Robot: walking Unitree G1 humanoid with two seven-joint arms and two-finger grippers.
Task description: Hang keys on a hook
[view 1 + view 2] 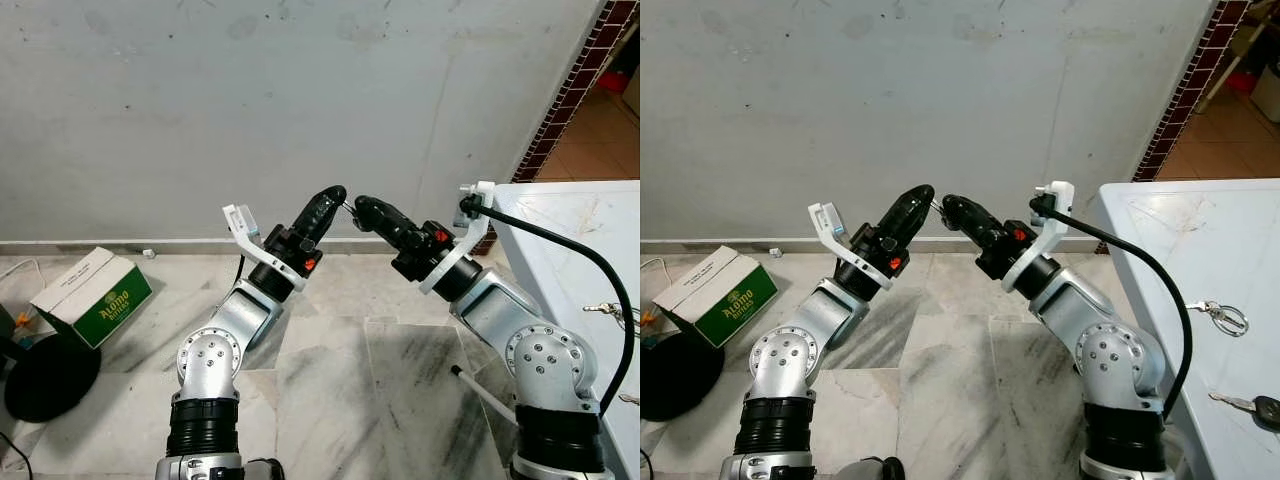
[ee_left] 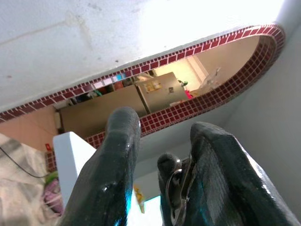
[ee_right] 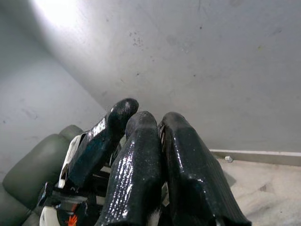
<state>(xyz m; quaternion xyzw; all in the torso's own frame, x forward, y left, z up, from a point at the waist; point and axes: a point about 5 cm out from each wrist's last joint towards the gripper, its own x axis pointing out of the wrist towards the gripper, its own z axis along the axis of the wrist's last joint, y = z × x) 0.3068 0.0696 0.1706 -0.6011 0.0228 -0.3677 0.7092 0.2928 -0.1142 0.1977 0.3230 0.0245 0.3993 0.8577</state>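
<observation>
Directly ahead, both silver arms are raised in front of a plain grey wall (image 1: 300,100), their black claws meeting tip to tip in mid-air. The left claw (image 1: 335,195) comes up from the lower left and the right claw (image 1: 360,205) from the lower right. A small metal key ring (image 2: 178,193) sits between them, with a thin bit of metal just showing where the tips meet. In the left wrist view the left claw's fingers (image 2: 117,155) stand apart, with the right claw's tip and the ring between them. In the right wrist view the right claw's two fingers (image 3: 141,155) are pressed close together, gripping the ring, with one left finger lying alongside.

To the robot's right stands a white worktop (image 1: 1180,240). On it, well apart from the claws, lie a second ring (image 1: 1228,318) and a key with a black head (image 1: 1255,407) near the edge.

On the marble floor (image 1: 330,380) to the left sit a green and white box (image 1: 95,295) and a round black object (image 1: 45,375). A red-tiled edge (image 1: 565,95) borders the wall at upper right.
</observation>
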